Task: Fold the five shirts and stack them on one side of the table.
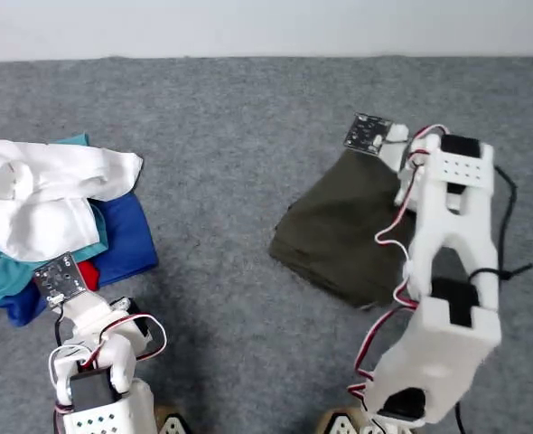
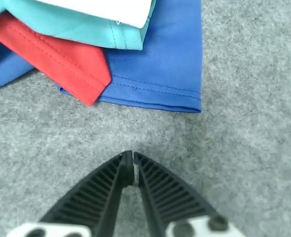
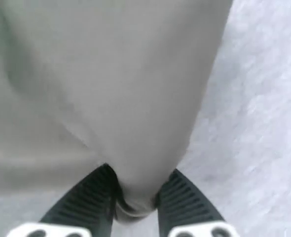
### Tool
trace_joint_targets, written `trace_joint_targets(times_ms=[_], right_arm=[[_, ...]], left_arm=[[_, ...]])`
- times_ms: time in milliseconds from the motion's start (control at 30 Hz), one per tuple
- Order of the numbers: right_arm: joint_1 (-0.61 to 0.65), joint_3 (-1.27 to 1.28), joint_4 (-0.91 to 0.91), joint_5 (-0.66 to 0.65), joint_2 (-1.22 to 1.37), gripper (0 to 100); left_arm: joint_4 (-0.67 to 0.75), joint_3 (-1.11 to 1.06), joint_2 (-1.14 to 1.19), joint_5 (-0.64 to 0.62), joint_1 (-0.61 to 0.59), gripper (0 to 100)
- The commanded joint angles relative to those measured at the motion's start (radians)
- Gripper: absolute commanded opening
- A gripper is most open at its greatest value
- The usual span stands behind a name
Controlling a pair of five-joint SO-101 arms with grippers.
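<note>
Olive shirt [image 1: 339, 226] lies folded flat right of centre in the high view, on the grey felt table [image 1: 221, 127]. Right gripper [image 3: 135, 190] is clamped on a fold of the shirt's cloth, pinched between both fingers. The grip sits on the shirt's upper right side, where the right arm [image 1: 447, 244] covers it.

Left gripper [image 2: 133, 159] is clenched on nothing, tips touching, over bare felt just below the pile at the left edge of the frame.

In the pile, a white shirt [image 1: 50, 190] is crumpled on top with a teal shirt [image 1: 4, 271] under it. A blue shirt [image 1: 126, 235] is lowest, spread toward the pile's lower right. A corner of a red shirt [image 1: 88, 273] pokes out between teal and blue.

Pile and olive shirt are well apart.
</note>
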State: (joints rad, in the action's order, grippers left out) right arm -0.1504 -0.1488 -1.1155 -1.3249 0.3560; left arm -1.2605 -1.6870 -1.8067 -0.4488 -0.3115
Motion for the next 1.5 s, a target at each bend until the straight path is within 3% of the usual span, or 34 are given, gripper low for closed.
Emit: trace_joint_targets(times_ms=[0, 133, 233, 467, 733, 967, 1200, 1333, 1467], right_arm=[[0.042, -0.086, 0.076, -0.018, 0.028, 0.9], [0.061, -0.087, 0.059, -0.017, 0.058, 3.4], [0.062, -0.104, -0.022, 0.006, 0.041, 14.0], [0.064, -0.186, -0.147, 0.43, -0.048, 18.0], [0.094, -0.187, -0.414, 0.724, -0.196, 17.9], [0.116, -0.187, -0.664, 0.772, -0.295, 17.7], [0.133, -0.043, -0.68, 0.807, -0.472, 17.5], [0.153, 0.097, -0.68, 1.023, -0.59, 17.7], [0.154, 0.226, -0.673, 1.221, -0.639, 18.0]], left_arm=[[-0.005, 0.004, -0.012, -0.009, 0.005, 2], [-0.005, 0.004, -0.012, -0.009, 0.005, 2], [-0.005, 0.004, -0.012, -0.009, 0.005, 2], [-0.005, 0.004, -0.012, -0.009, 0.005, 2], [-0.005, 0.004, -0.012, -0.009, 0.005, 2], [-0.005, 0.004, -0.012, -0.006, 0.006, 2], [-0.002, 0.048, -0.012, -0.005, 0.0, 2], [-0.003, 0.114, -0.012, 0.006, -0.003, 2], [0.04, 0.136, -0.012, 0.201, -0.002, 2]])
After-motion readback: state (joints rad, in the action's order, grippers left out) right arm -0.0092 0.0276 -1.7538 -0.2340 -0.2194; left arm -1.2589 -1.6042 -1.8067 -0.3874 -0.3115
